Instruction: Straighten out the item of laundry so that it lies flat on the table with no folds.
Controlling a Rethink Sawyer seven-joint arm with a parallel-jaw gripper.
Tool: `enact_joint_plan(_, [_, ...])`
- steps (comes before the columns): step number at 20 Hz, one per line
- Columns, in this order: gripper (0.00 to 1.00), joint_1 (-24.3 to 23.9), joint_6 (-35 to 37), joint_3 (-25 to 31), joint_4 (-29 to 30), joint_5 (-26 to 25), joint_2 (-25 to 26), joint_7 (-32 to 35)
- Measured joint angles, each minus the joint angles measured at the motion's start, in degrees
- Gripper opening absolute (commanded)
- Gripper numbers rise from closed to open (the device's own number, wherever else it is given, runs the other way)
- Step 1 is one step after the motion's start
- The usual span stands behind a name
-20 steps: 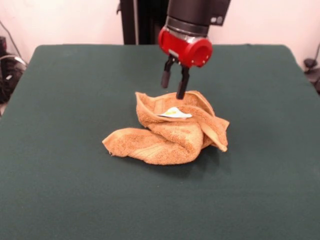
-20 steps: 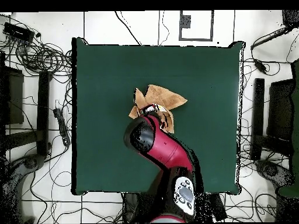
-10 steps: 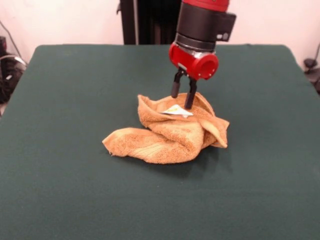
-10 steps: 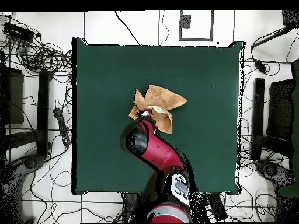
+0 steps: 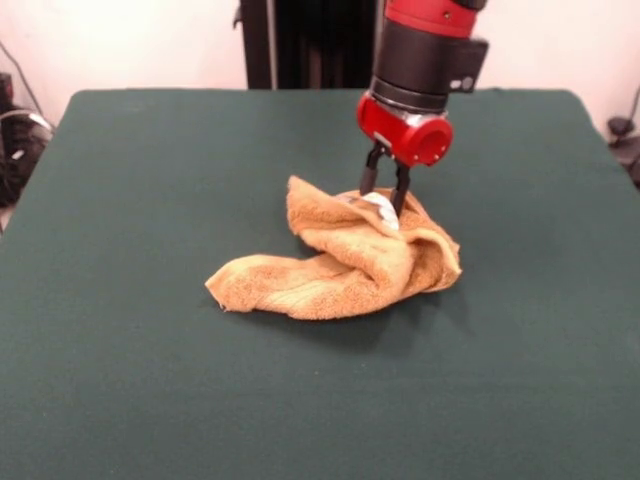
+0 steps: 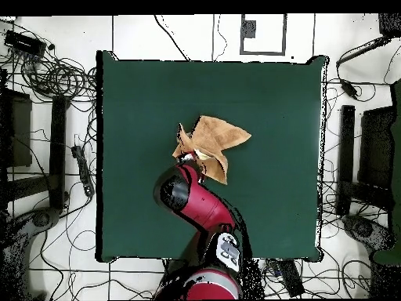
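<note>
The item of laundry (image 5: 340, 270) is an orange-tan towel, crumpled in a heap near the middle of the green table (image 5: 150, 180). One end trails out flat toward the left front. My gripper (image 5: 385, 198) reaches down onto the heap's upper right fold. Its black fingers (image 5: 370, 180) stand apart, open, with the white label (image 5: 381, 203) showing between them and their tips pressed into the cloth. From overhead the towel (image 6: 213, 139) lies just beyond the red arm (image 6: 192, 200), which hides the gripper.
Green felt (image 6: 133, 94) stretches wide on every side of the towel. Cables and equipment (image 6: 47, 70) lie on the floor around the table, off its edges.
My gripper has moved to my left and lower, from above the towel's back rim down into its top fold. The raised rim still stands and the heap sits about as high as before.
</note>
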Motion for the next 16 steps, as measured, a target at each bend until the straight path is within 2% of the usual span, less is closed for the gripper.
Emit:
enact_joint_plan(7, [1.0, -0.17, 0.0, -0.01, -0.01, 0.29, 0.22, 0.0])
enact_joint_plan(16, [1.0, 2.77, 2.54, -1.81, 0.03, 2.4, 0.4, 0.0])
